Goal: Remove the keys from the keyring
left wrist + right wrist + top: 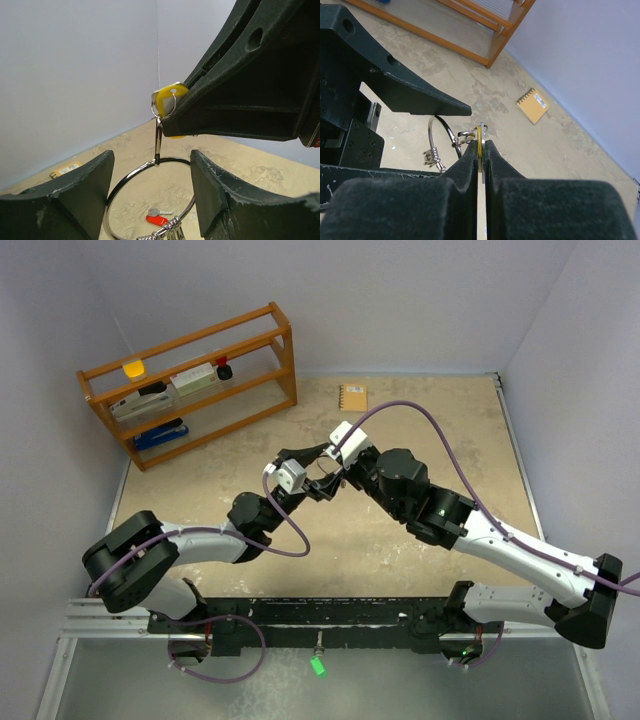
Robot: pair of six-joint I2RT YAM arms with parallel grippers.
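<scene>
My right gripper (480, 145) is shut on the yellow-headed key (165, 97), holding it up off the table. Under that key a small split ring and a silver link carry the large silver keyring (125, 185). The ring hangs between the fingers (60, 200) of my left gripper (151, 155), which stands open around it. Several silver keys (431, 157) bunch at the ring's low side. On the table below lies a red-headed key (156, 219) with a small silver key (161, 212) beside it. Seen from above, both grippers meet mid-table (318, 470).
A small orange notebook (352, 397) lies at the back of the table. An orange wooden rack (190, 380) with small items stands at the back left. The purple walls close in behind and to the right.
</scene>
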